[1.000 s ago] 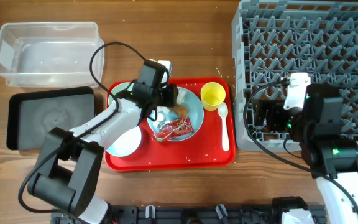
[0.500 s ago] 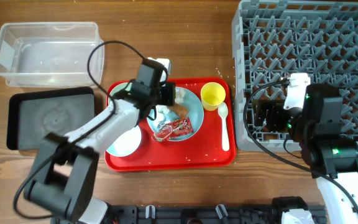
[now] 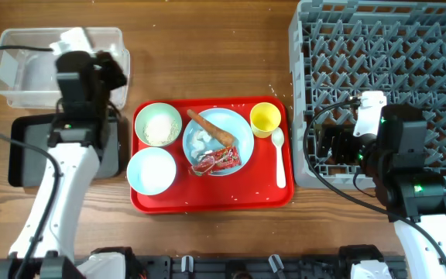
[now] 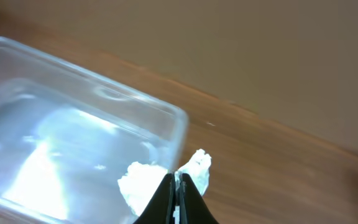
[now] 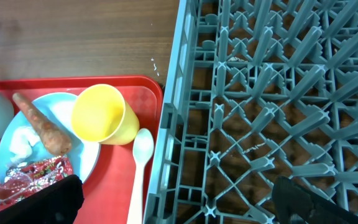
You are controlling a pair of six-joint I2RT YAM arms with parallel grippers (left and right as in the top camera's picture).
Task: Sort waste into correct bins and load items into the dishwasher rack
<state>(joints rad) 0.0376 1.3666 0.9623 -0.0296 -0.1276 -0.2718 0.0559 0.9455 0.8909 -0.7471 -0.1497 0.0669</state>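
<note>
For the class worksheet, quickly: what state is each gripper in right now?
Left gripper: closed on the white crumpled scrap.
Right gripper: open, holding nothing.

Small pale blue bowls (image 3: 152, 170): two (one holds white grains (image 3: 158, 126)). Round pale blue plate (image 3: 239, 124), yellow cup (image 3: 265, 119), white plastic spoon (image 3: 279, 159): one each.

No text, label, brand or number can be read anywhere; any print on the red crinkled snack wrapper (image 3: 221, 159) is too small to make out.
</note>
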